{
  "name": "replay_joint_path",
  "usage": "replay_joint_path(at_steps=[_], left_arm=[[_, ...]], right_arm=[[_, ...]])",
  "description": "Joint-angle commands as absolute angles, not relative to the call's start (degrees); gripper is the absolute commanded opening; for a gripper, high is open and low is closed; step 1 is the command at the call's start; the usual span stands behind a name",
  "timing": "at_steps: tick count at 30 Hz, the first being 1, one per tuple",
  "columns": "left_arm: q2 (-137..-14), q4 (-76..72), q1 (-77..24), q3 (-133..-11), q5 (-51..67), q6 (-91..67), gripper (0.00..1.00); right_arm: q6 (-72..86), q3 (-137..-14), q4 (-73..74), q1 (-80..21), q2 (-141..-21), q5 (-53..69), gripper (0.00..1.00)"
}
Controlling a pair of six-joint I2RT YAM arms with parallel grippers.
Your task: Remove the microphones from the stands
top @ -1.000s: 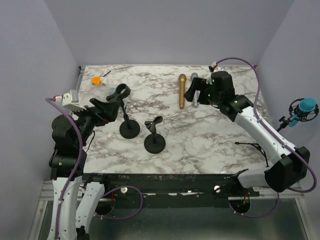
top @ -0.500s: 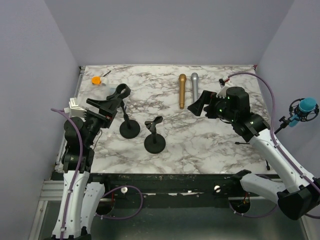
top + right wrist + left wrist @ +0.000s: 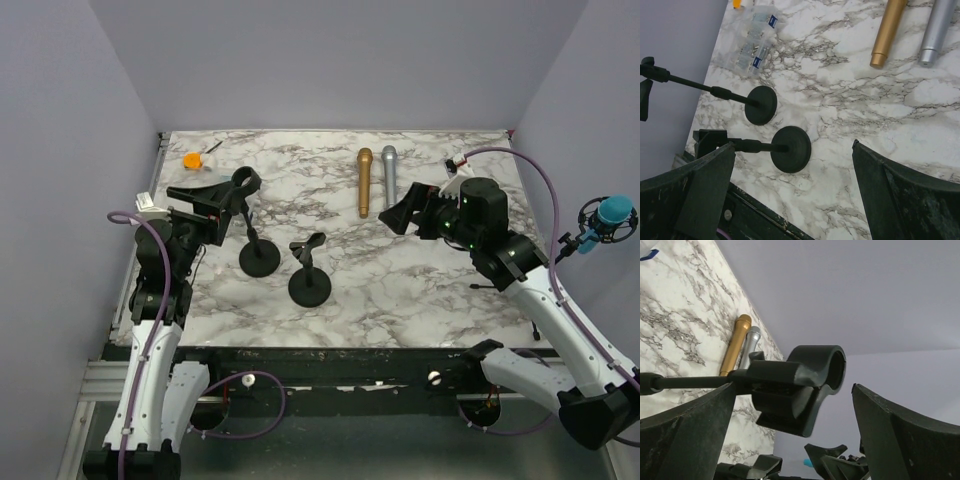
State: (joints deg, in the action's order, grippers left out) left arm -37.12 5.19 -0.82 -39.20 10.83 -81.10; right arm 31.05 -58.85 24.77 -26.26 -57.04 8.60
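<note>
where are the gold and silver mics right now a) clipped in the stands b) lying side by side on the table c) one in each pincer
b: the gold microphone and silver microphone lie flat side by side on the table.

I work in a robot lab cell: plain lilac walls (image 3: 330, 60) box in my marble-patterned table (image 3: 420, 290), purple cables (image 3: 546, 200) trail over it, and a black metal rail (image 3: 330, 362) edges the near side.
</note>
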Motion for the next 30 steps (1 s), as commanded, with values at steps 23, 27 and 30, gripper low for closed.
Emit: replay_joint_path(at_steps=[23,27,30], left_arm=[[-38.92,4.19,-0.53,-30.95,9.62,-72.78,0.65],[-38.86,5.18,-0.53,-28.67,9.06,-67.85,0.64],[-40.10,5.36,-0.48,-27.79,8.96,-64.88,0.64]], right_arm=[[31.34,-58.02,24.75,-26.21,-57.04,6.99,1.00],[31.70,-57.19,23.94,-26.28,-57.58,7.54,1.00],[31.90,-56.71,23.40,-26.25,-58.23,8.08,1.00]])
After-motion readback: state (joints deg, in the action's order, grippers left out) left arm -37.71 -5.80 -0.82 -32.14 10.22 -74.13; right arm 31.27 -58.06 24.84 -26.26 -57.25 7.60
